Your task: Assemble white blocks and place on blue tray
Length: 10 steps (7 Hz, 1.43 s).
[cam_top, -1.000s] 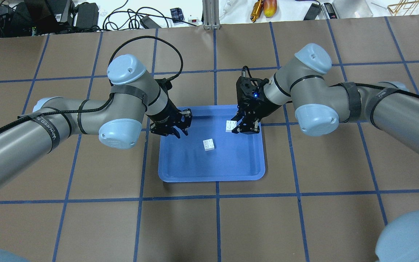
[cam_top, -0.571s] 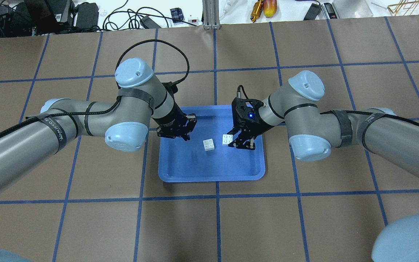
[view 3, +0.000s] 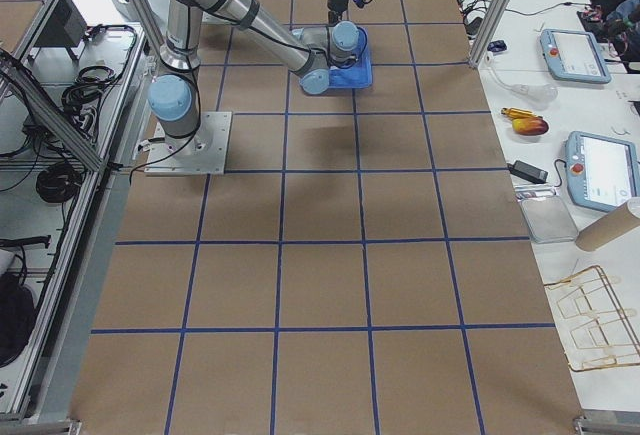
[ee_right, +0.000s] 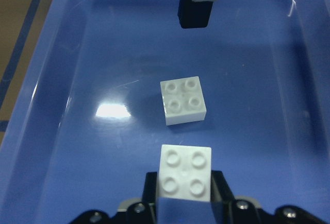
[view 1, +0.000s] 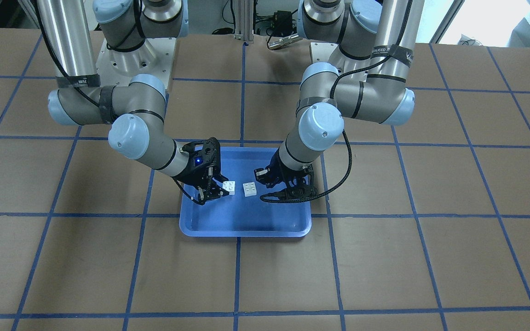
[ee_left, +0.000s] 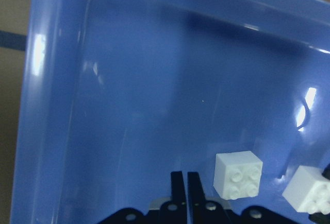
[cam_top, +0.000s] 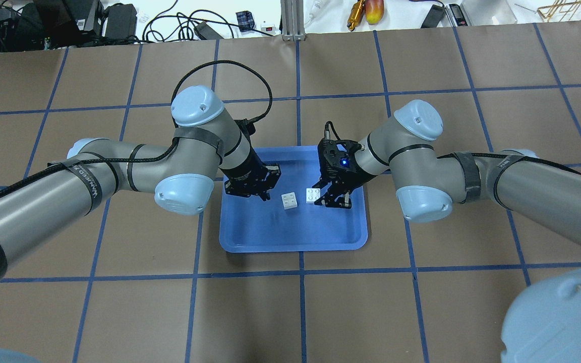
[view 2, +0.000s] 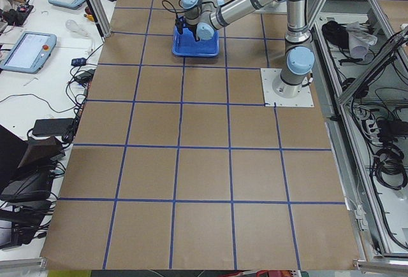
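The left claw [ee_left: 184,180], pinched closed on nothing, hangs over the blue tray [cam_top: 270,232], which sits near the worktop's middle. Just right of it, a loose white block [cam_top: 289,200] rests studs-up on the tray floor. Beside that block but not touching it, the right claw [cam_top: 322,199] grips the second white block [ee_right: 185,180], studs up.

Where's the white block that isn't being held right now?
Overhead view: the loose white block sits on the blue tray near its middle, between the left gripper and the held block in the right gripper.
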Tool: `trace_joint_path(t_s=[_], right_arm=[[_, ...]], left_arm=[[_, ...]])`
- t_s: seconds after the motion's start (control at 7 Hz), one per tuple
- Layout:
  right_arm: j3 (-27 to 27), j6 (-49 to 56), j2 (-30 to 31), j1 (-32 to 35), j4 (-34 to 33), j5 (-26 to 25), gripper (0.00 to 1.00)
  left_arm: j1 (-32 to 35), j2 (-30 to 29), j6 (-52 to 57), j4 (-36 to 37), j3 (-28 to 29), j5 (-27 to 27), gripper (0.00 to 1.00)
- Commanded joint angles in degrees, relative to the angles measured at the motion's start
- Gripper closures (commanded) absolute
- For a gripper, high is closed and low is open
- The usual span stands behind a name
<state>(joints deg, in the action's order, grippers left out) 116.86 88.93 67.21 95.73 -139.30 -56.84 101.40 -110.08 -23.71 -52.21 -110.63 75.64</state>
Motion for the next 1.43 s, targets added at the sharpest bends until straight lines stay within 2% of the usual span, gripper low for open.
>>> trace_joint_path(t_s=[0.0, 1.14, 1.29], right_arm=[[-1.0, 0.1, -1.3, 1.1, 0.1, 0.2, 1.0], [-1.5, -3.4, -2.4, 2.8, 0.1, 0.1, 1.0], [-1.5, -3.4, -2.4, 2.8, 0.2, 0.1, 0.93]], left_arm=[[0.8, -0.1, -0.1, 0.1, 0.0, 0.1, 0.84], [1.0, -0.3, -0.5, 0.9, -0.2, 0.3, 0.84], [1.2, -0.3, -0.4, 0.9, -0.2, 0.3, 0.84]])
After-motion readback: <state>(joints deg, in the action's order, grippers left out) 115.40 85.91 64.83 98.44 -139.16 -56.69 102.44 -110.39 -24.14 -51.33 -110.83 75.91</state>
